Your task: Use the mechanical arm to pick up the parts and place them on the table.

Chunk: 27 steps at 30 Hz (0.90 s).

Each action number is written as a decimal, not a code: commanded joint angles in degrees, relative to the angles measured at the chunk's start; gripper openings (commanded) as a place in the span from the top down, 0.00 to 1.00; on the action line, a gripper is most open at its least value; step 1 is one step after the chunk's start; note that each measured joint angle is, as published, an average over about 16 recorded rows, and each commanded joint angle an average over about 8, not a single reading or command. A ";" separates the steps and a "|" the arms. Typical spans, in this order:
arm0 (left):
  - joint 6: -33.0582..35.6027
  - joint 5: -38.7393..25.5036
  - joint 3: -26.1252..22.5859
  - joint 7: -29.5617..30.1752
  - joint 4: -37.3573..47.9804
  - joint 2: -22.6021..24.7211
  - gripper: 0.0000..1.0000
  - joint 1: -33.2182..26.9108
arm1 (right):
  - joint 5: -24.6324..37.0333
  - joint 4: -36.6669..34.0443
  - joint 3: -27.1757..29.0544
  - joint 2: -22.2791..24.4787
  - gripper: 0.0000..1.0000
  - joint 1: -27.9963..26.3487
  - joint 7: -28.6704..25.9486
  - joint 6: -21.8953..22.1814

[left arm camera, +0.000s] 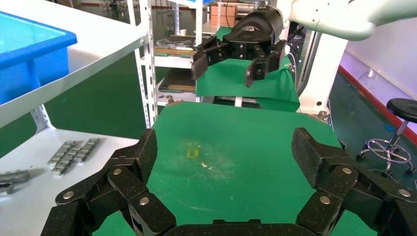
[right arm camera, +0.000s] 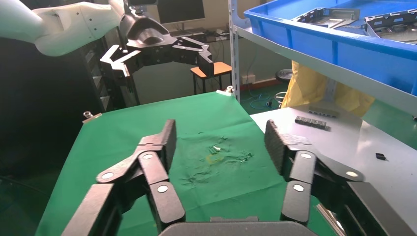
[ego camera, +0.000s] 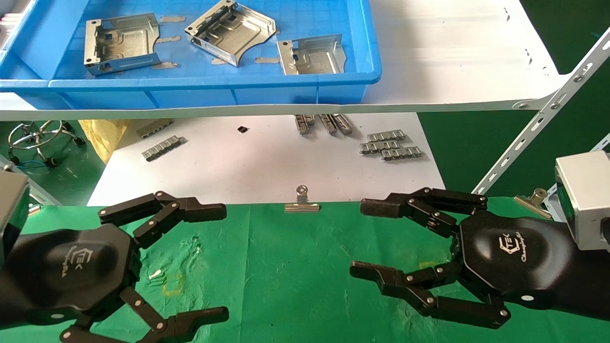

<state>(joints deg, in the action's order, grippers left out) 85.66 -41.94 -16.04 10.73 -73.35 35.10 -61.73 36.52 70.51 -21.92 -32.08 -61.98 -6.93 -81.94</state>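
We're over the green surface [ego camera: 286,267], wrinkled cloth, nothing on it between us. Up on the white shelf [ego camera: 452,71] sits the blue bin [ego camera: 214,88], and all three silver parts [ego camera: 121,44] lie inside it, well apart from both grippers. Our left gripper [ego camera: 217,259] hovers high at the left, fingers [left arm camera: 142,155] spread wide, holding nothing. Our right gripper [ego camera: 369,238] faces it from the right, fingers [right arm camera: 164,142] partly closed, empty too. A binder clip [ego camera: 301,202] sits on the cloth's far edge.
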 commanded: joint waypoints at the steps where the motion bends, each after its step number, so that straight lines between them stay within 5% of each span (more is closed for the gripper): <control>1: 0.00 0.00 0.00 0.00 0.00 0.00 0.00 0.00 | 0.00 0.00 0.00 0.00 1.00 0.00 0.00 0.00; 13: -0.42 -1.50 0.05 0.51 -0.45 -0.02 0.00 -3.88 | 0.00 0.00 0.00 0.00 1.00 0.00 0.00 0.00; 19: -2.75 -8.06 -1.94 4.31 3.50 3.09 0.00 -17.70 | 0.00 0.00 0.00 0.00 1.00 0.00 0.00 0.00; 27: -6.66 -19.35 -7.34 4.68 21.25 13.92 0.00 -35.75 | 0.00 0.00 0.00 0.00 1.00 0.00 0.00 0.00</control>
<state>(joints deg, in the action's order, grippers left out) 79.20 -60.58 -22.98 14.39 -52.21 48.70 -96.70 36.52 70.51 -21.92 -32.08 -61.98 -6.92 -81.94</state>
